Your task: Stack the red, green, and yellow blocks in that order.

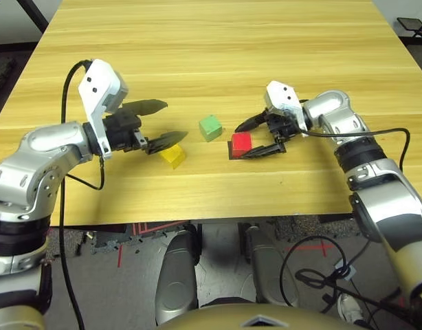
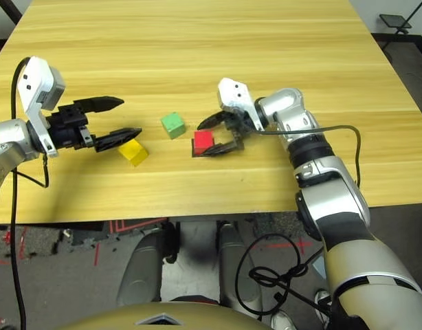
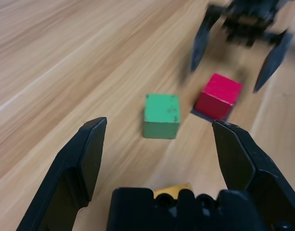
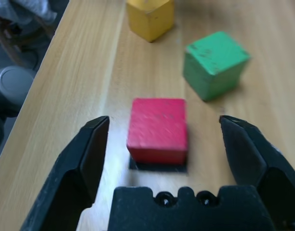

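Note:
The red block sits on a flat black square patch near the table's front. My right gripper is open, one finger on each side of the red block without touching it. The light green block lies just to its left, apart from it. Further left and nearer the edge is the yellow block. My left gripper hovers open just above the yellow block, its fingers pointing toward the green block; nothing is between them. The yellow block peeks out under its palm.
The wooden table stretches far back behind the blocks. Its front edge runs close below the blocks. Black cables hang from both forearms, one at the right arm and one at the left.

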